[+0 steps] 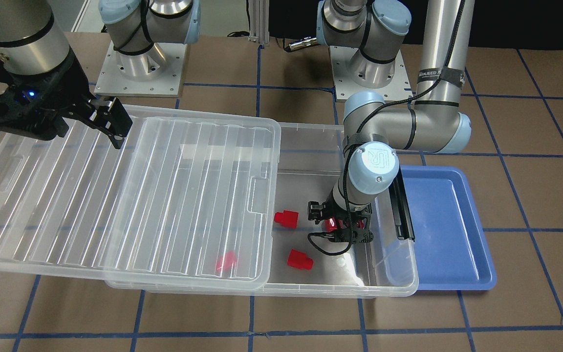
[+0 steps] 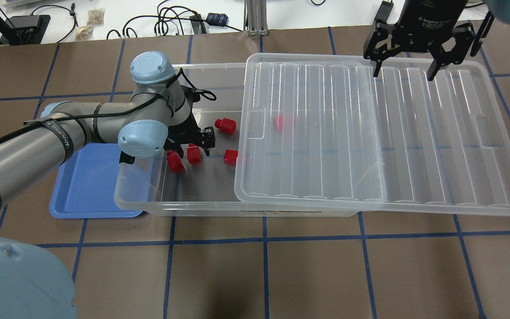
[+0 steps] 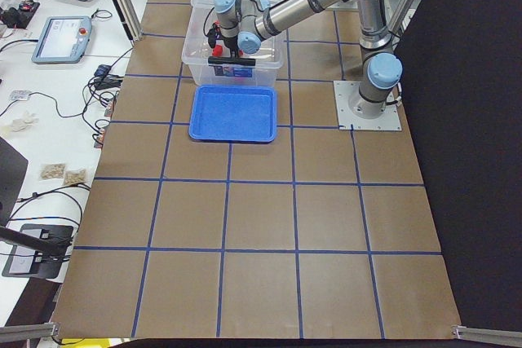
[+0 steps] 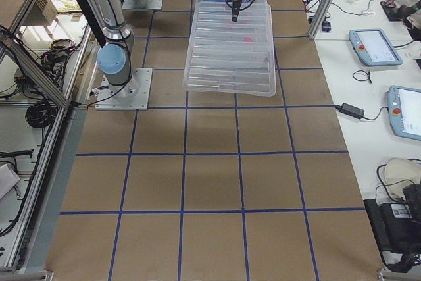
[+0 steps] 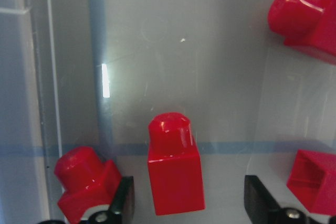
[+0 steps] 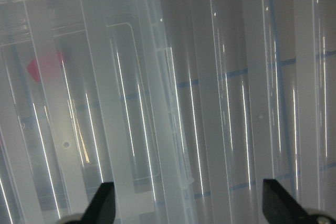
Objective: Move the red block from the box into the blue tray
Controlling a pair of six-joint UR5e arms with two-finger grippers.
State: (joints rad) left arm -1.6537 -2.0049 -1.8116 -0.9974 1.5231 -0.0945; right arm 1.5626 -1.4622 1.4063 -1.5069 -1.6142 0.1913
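Now, at the overhead view's lower left, the blue tray (image 2: 86, 190) lies beside the box (image 2: 202, 208). Inside the box, left of centre, the left gripper (image 5: 190, 195) straddles the red block (image 5: 175, 171), jaws spread, seemingly not touching. Upper right, the right gripper (image 2: 403, 73) hangs agape above the lid (image 2: 370, 141).

Left end effector (image 5: 188, 199) low, fingers apart, right end effector (image 2: 403, 73) high, fingers spread wide

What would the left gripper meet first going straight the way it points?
The left gripper would likely meet the red block standing between its open fingers, on the box floor.
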